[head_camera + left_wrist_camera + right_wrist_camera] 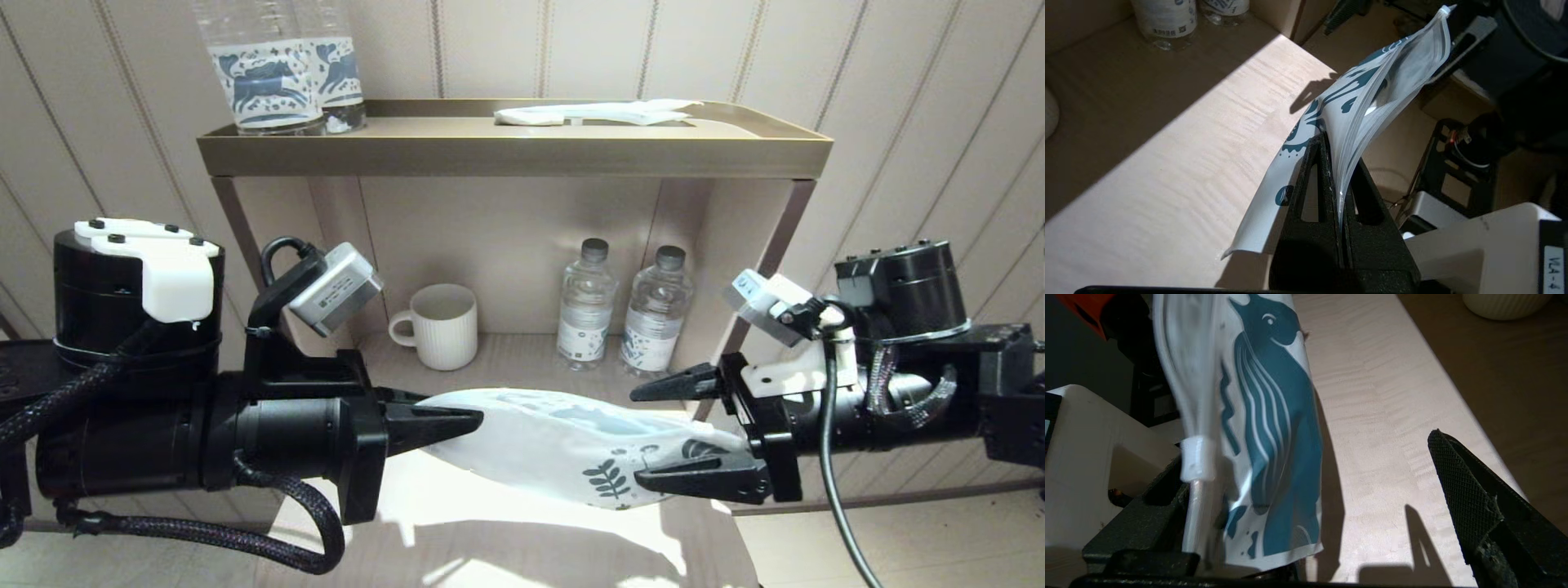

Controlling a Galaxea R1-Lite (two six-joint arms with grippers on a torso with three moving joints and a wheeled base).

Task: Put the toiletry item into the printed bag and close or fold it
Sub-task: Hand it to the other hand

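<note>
The printed bag (563, 441), white with teal leaf and whale motifs, hangs lengthwise in the air between my two grippers, above the pale wooden surface (522, 531). My left gripper (476, 423) is shut on the bag's left end, and its black fingers pinch the plastic edge (1340, 155). My right gripper (635, 439) is open around the bag's other end. There the bag (1274, 428) and its white zip slider (1197, 458) lie beside one finger, while the other finger (1470, 498) stands well apart. The bag bulges slightly; its contents are hidden.
A ribbed white mug (441, 325) and two small water bottles (586, 304) stand in the niche behind. On the top tray (506, 151) are two bottles with blue-printed labels (277, 73) and plain white flat packets (596, 113).
</note>
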